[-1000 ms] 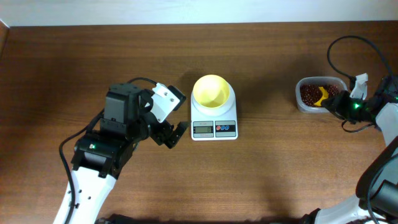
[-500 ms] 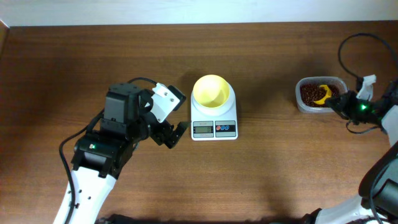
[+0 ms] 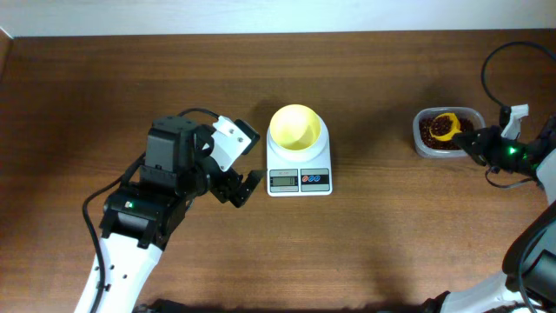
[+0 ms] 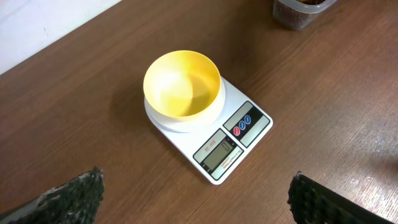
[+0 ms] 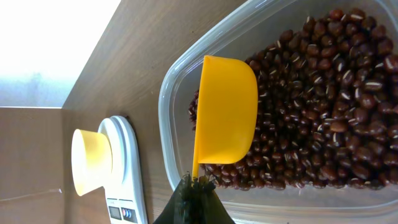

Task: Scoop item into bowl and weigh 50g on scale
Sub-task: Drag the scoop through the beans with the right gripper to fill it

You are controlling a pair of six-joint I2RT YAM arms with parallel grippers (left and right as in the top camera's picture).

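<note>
Overhead layout: wooden worktop (image 3: pixel 391 235), with the scale at centre and the tub at the right, well apart.
Scale (image 3: pixel 300 178): white digital kitchen scale; display and buttons are on its near edge.
Bowl (image 3: pixel 295 127): pale yellow, upright on the scale's platform.
Beans (image 5: pixel 323 81): dark reddish-brown, lying loose in the clear plastic tub (image 3: pixel 423 146).
Scoop (image 5: pixel 225 118): yellow measuring scoop, its cup over the beans inside the tub.
Right gripper (image 5: pixel 194 190): jaws closed on the scoop handle, at the tub's right side.
Left gripper (image 3: pixel 243 187): jaws spread wide, gripping nothing, just left of the scale.
</note>
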